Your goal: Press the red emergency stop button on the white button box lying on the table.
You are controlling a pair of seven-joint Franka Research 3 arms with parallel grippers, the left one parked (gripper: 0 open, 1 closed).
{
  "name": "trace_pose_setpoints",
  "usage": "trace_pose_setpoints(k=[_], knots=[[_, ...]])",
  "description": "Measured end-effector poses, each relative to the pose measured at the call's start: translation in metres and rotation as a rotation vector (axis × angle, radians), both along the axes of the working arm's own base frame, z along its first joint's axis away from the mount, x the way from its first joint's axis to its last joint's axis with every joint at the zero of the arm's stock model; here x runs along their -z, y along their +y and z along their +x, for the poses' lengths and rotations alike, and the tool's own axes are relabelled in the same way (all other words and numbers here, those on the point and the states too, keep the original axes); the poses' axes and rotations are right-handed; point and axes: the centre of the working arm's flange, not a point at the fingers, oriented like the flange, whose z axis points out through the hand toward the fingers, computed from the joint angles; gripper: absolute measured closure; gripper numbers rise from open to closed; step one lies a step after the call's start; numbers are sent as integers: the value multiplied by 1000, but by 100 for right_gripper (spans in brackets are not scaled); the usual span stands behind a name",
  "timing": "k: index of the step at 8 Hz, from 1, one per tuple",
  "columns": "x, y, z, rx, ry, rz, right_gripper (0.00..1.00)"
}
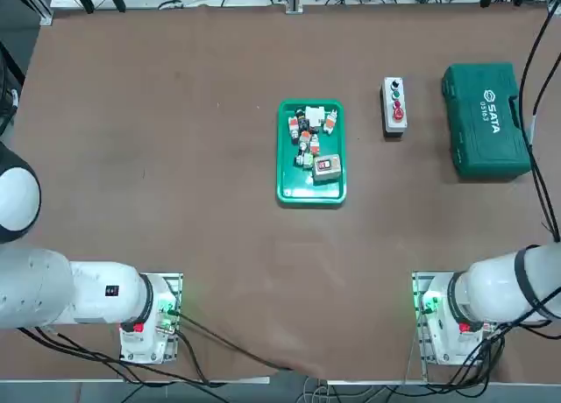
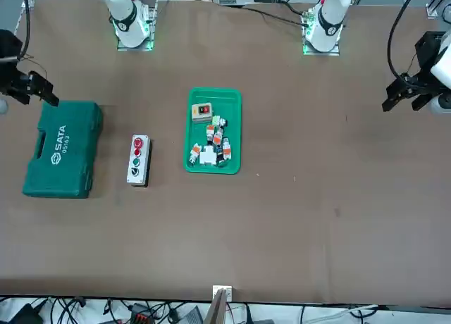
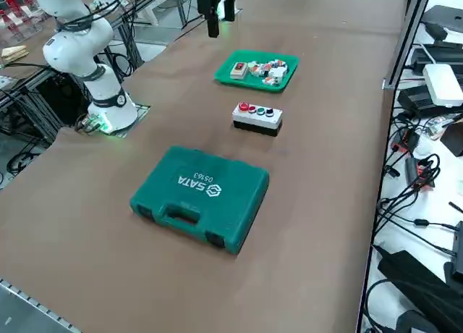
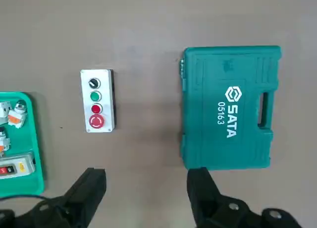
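Red emergency stop button (image 4: pixel 96 121) untouched on the white button box (image 4: pixel 97 100), just beside the green SATA case (image 4: pixel 228 106).
The wrist view shows the right tool (image 4: pixel 146 188), fingers spread, empty, above the brown tabletop (image 4: pixel 148 29).

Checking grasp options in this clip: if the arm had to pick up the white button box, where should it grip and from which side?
Grip the white button box across its two long side walls, coming straight down from above. It lies flat on the table, narrow enough to span, with bare table on both long sides. The right pincer is open, raised over the table short of the box.
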Motion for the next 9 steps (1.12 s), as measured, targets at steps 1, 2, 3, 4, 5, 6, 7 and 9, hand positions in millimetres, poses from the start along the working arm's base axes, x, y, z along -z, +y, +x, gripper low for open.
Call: trace_pose_setpoints(k=[1, 2, 3, 4, 5, 6, 7, 9], knots=[[3, -8, 0, 6, 7, 11, 0], [4, -4, -4, -7, 15, 19, 0], [6, 9, -12, -31, 11, 20, 0], [6, 21, -22, -49, -3, 17, 0], [4, 23, -31, -53, -11, 16, 0], [2, 22, -35, -52, -16, 16, 0], [1, 19, -36, -48, -16, 16, 0], [1, 16, -36, -43, -20, 17, 0]])
